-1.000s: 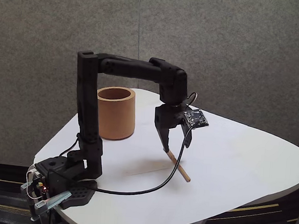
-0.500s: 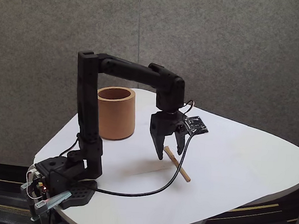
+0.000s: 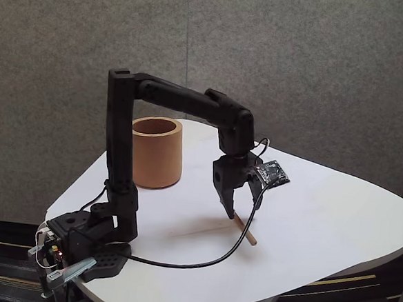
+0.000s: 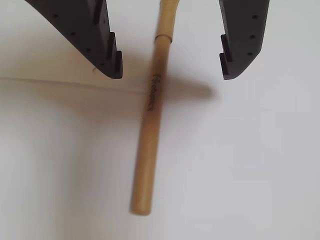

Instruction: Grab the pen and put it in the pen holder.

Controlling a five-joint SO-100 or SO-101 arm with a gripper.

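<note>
Two jaws spread over pen

Fixed view, left to right: arm base at desk (image 3: 335, 222) edge, holder (image 3: 156, 153) upright behind, well apart from pen (image 3: 246, 233) lying flat on desk. Gripper (image 3: 241, 203) points down over pen's far half. Wrist view: jaws wide apart, gripping nothing, pen (image 4: 149, 122) between them on desk, tips not touching it.

Fixed view — oblique, distant; wrist view — close, straight down; both share pen (image 3: 244, 231) (image 4: 150, 120).

pen (image 4: 150, 125) lying free between spread jaws, bare table (image 3: 335, 222) around
</note>
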